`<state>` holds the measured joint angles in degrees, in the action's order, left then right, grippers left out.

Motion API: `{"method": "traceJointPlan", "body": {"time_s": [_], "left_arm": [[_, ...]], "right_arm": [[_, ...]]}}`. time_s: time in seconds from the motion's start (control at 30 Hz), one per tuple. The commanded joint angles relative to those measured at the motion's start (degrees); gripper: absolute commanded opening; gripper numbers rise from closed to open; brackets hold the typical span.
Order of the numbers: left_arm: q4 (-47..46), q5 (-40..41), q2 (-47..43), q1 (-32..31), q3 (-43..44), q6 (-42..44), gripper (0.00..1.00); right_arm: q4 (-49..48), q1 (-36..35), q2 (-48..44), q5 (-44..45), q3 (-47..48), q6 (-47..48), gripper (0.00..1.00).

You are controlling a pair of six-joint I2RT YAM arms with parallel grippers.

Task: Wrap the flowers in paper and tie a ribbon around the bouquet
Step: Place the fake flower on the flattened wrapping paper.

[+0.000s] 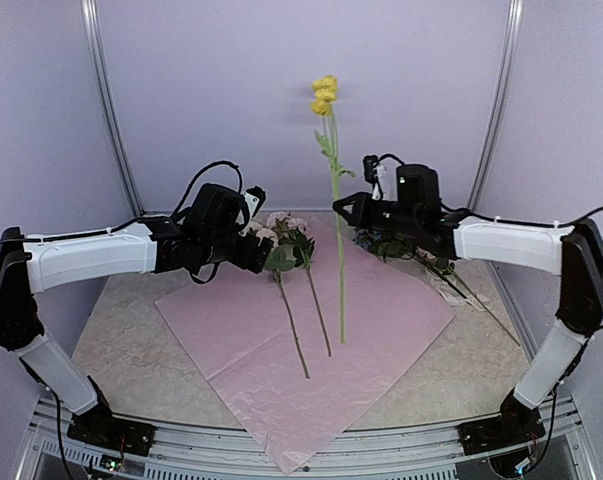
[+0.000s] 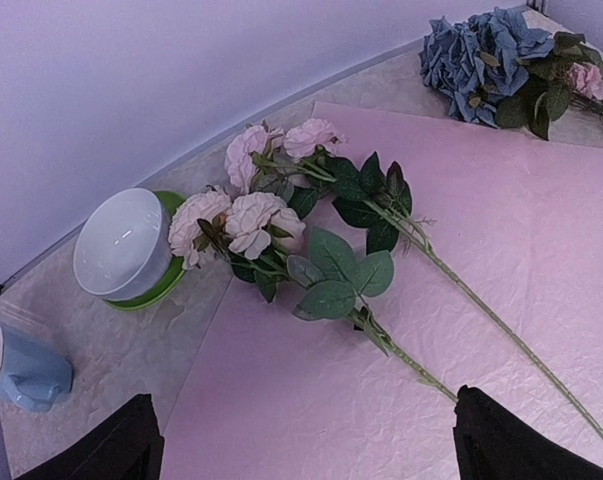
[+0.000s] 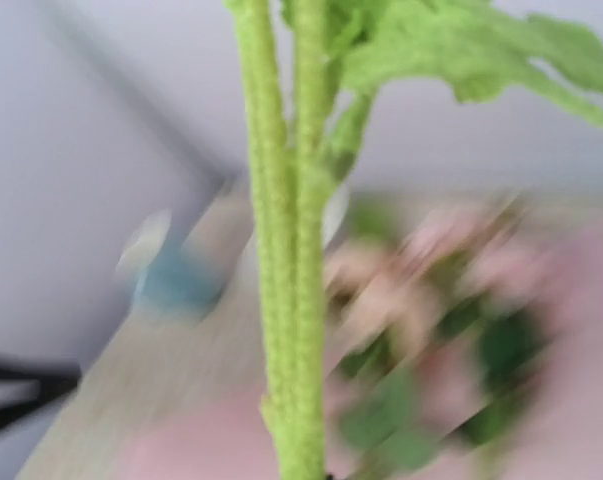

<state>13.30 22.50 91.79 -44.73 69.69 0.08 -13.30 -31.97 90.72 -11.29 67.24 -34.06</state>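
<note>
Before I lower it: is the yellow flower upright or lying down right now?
Upright. The yellow flower stands vertical, heads on top, stem pinched in the shut right gripper, lower end over the paper.

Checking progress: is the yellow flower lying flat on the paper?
No, the yellow flower stands upright, its stem held by the right fingers over the paper.

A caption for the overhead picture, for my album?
Right claw holds a yellow flower upright over pink paper; left claw open beside pink roses.
</note>
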Motion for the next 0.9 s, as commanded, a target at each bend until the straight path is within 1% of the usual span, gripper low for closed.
{"method": "traceJointPlan", "body": {"time_s": [0.0,0.1,0.2,0.37,0.43,0.53,0.57,0.6,0.63,0.7,0.77,0.87], "left_arm": [[0.41,0.15,-0.39,-0.36,0.58,0.16,0.99],[0.29,0.37,-1.15,-0.57,0.53,0.34,0.99],[0.15,0.46,-1.76,-0.53,0.42,0.45,0.99],[0.16,0.07,-2.12,-0.62,0.37,0.45,0.99],[0.21,0.02,-2.14,-0.64,0.37,0.45,0.99],[0.16,0.08,-2.07,-0.62,0.41,0.54,0.99],[0.23,0.16,-2.05,-0.62,0.38,0.54,0.99],[0.21,0.17,-2.05,-0.62,0.33,0.52,0.99],[0.16,0.17,-2.01,-0.62,0.31,0.61,0.99],[0.21,0.17,-1.97,-0.62,0.34,0.62,0.99],[0.15,0.26,-2.05,-0.62,0.27,0.71,0.99],[0.14,0.37,-2.14,-0.62,0.19,0.81,0.99]], "right_arm": [[-0.31,-5.68,15.52,-7.03,9.73,-7.10,0.00],[0.51,-8.02,22.65,-8.04,14.26,-8.15,0.00],[2.12,-8.76,27.57,-6.67,17.06,-7.68,0.00],[1.34,-8.90,32.60,-6.06,17.18,-9.56,0.00],[2.77,-8.90,34.29,-5.66,18.15,-9.18,0.00],[3.55,-8.90,35.07,-5.07,18.43,-8.66,0.01],[3.71,-8.90,34.89,-5.05,18.50,-8.30,0.09],[4.25,-8.90,34.50,-4.75,18.80,-7.85,0.20],[5.18,-8.84,33.91,-4.23,19.13,-6.67,0.25],[6.80,-8.46,31.82,-2.95,19.41,-4.58,0.29],[7.50,-7.45,28.38,-2.33,18.87,-1.48,0.31],[10.11,-4.50,22.51,-3.54,18.02,6.42,0.36]]}}
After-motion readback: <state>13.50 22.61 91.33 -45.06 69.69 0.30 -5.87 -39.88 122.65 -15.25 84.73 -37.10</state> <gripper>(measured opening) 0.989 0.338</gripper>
